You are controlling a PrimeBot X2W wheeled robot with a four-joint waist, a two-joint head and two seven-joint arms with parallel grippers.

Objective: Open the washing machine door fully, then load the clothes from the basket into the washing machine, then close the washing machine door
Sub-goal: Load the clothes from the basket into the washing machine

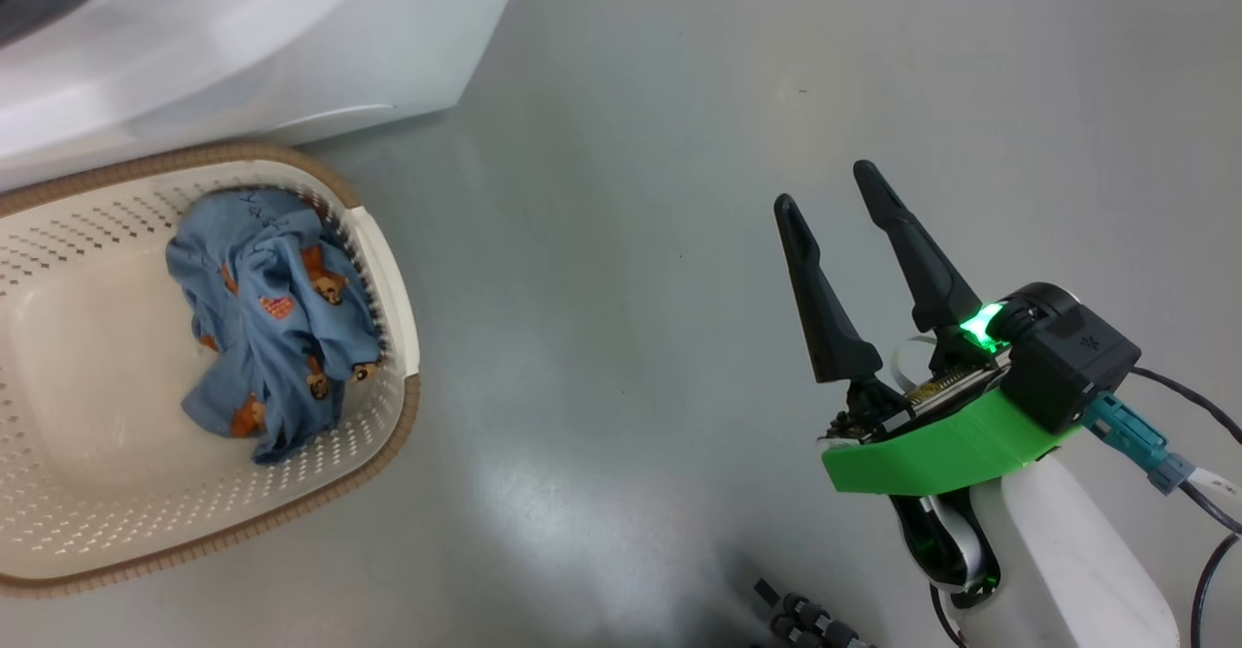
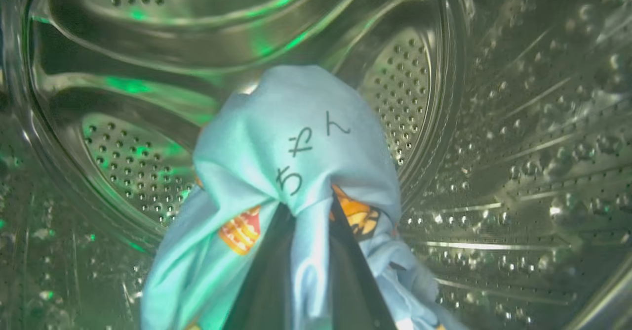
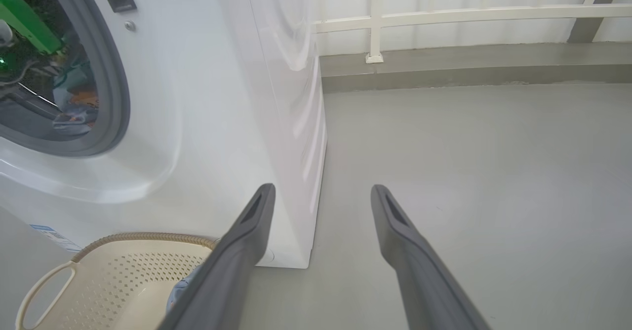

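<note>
L arm is inside the drum [image 2: 518,122] of the washing machine [image 3: 207,98]. L gripper [image 2: 308,206] points further in, fingers pinched together on one light-blue bear-print garment [image 2: 291,122]. The cloth is bunched over the tips and hangs down both sides.

On the R wrist cam I see a green wrist piece [image 3: 27,21] w/ blue cloth inside the grey gasket [image 3: 116,73].

R arm is held well above the grey floor [image 1: 631,241], right of the machine. R gripper [image 1: 825,187] points fwd and slightly left, fingers wide apart, nothing btwn them.

Second garment [image 1: 277,318] lies crumpled in the basket [image 1: 116,493], toward its right wall. Basket sits on the floor just in front of the machine, well left of R gripper.
</note>
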